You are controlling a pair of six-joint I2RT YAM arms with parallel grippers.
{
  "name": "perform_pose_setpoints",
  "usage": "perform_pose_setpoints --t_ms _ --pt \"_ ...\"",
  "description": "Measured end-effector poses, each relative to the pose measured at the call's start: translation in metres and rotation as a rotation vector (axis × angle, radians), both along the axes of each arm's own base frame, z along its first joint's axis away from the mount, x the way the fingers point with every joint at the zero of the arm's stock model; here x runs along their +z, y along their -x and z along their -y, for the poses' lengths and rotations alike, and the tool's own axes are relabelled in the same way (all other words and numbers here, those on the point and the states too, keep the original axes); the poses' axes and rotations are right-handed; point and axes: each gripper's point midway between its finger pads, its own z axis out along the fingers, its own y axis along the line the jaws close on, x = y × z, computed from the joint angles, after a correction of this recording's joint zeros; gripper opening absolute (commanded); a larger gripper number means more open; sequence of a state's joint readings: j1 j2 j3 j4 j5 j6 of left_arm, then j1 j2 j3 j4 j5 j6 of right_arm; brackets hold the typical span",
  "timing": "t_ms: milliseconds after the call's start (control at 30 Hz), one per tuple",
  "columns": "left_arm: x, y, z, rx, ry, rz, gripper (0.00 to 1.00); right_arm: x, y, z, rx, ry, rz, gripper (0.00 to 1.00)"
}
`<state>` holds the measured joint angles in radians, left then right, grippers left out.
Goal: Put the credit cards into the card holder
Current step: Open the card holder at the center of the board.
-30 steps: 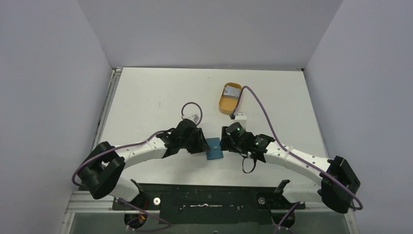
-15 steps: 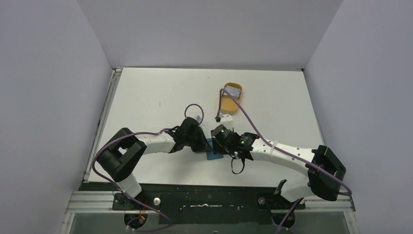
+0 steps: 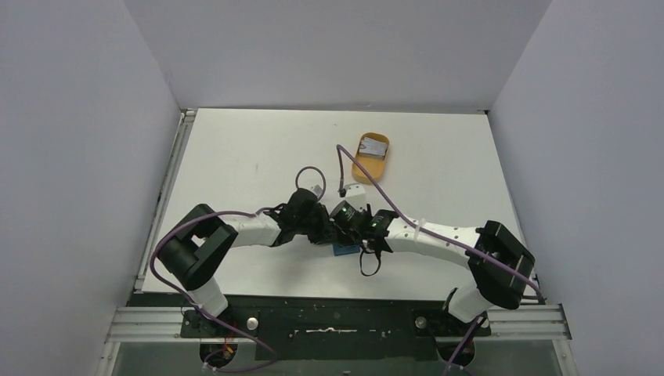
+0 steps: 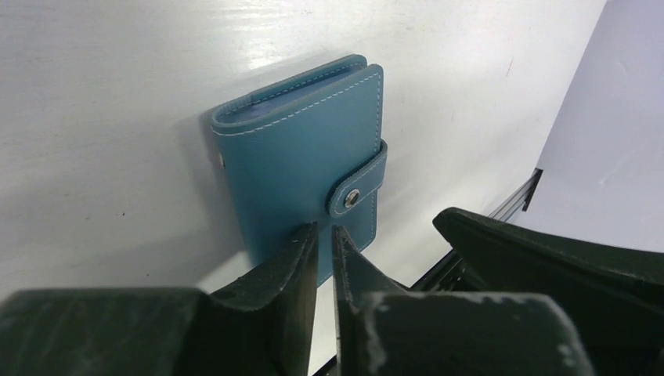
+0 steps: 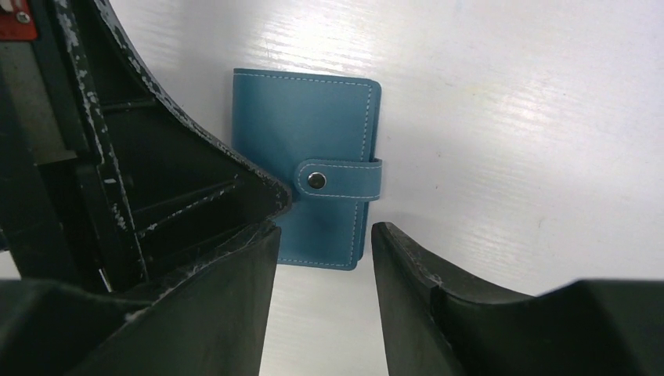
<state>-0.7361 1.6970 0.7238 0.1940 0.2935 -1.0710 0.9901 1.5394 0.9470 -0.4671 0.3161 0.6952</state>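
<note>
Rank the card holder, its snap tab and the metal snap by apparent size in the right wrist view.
Largest to smallest:
1. card holder
2. snap tab
3. metal snap
All lie at similar depth, so the order is firm.

White table (image 3: 235,157), matte, faint streaks, a small dark speck (image 3: 254,166) left of centre. Near middle: teal card holder (image 4: 297,157) lying flat, closed, tab snapped. Far, right of centre: orange-tan oval tray (image 3: 360,164), well apart from the card holder.
</note>
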Motion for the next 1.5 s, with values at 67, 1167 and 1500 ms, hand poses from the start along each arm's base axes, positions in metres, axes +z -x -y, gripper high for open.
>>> perform_pose_setpoints --t_ms 67,1167,1500 --pt "0.003 0.000 0.001 -0.003 0.006 0.005 0.20 0.001 -0.001 0.001 -0.005 0.002 0.008 0.50" --pt "-0.007 -0.008 -0.033 -0.023 -0.234 0.047 0.37 0.003 -0.003 0.008 -0.023 0.019 0.020 0.55" --pt "-0.009 -0.011 -0.031 -0.024 -0.236 0.050 0.30 -0.015 -0.004 0.009 -0.027 0.058 -0.017 0.60"
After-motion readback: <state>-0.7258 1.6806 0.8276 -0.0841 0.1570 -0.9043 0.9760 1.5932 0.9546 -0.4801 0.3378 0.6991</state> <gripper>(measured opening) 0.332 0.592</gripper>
